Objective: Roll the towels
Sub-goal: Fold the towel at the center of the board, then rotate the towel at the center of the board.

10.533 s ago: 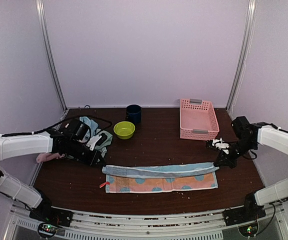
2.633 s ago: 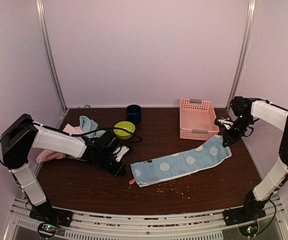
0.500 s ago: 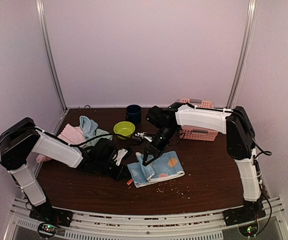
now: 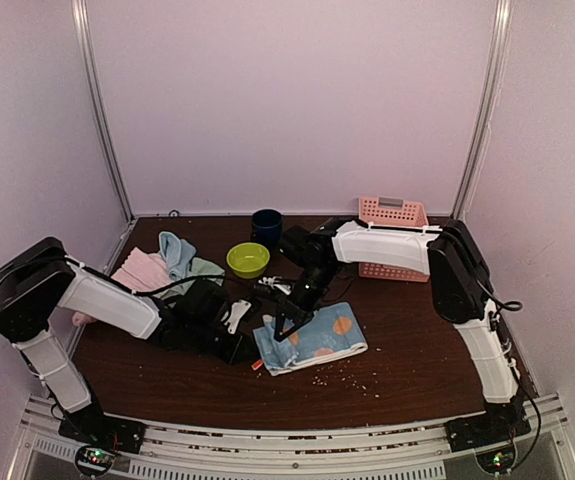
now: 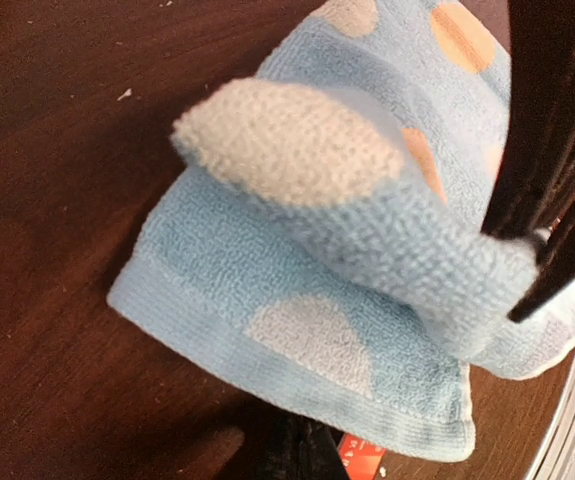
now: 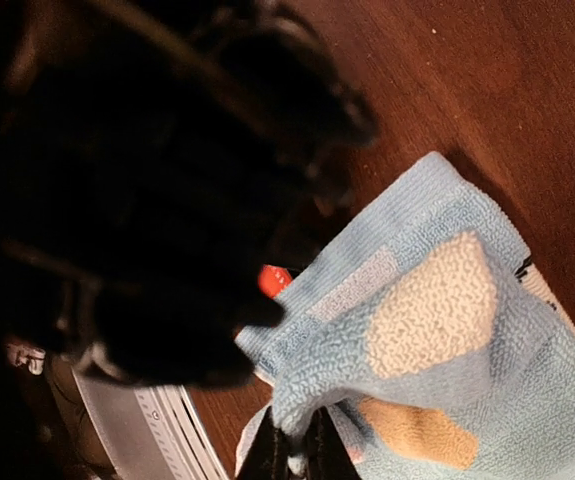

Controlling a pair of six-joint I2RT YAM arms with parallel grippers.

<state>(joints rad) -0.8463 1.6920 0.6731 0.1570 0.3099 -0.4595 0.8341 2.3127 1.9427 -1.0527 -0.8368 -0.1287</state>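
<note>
The light blue towel with pink and orange patches [image 4: 317, 340] lies folded over itself at the table's middle. My right gripper [image 4: 285, 322] is shut on its folded-over end and holds it just above the lower layer; its fingers [image 6: 297, 455] pinch the cloth [image 6: 437, 330]. My left gripper [image 4: 249, 345] is at the towel's left hem; its dark fingers [image 5: 297, 455] sit under the hem [image 5: 297, 340], beside a red tag [image 5: 362, 458]. The pink towel [image 4: 142, 268], pale blue towel [image 4: 175, 248] and mint green towel [image 4: 203, 268] lie heaped at the back left.
A lime-green bowl [image 4: 248, 260] and a dark blue cup [image 4: 266, 227] stand behind the towel. A pink lattice basket [image 4: 395, 215] stands at the back right, partly behind my right arm. Crumbs [image 4: 337, 375] lie on the table in front of the towel.
My right gripper has carried the towel's right end across to the left, folding the long towel short. In the last half second it moved a little further left, toward my left gripper.
</note>
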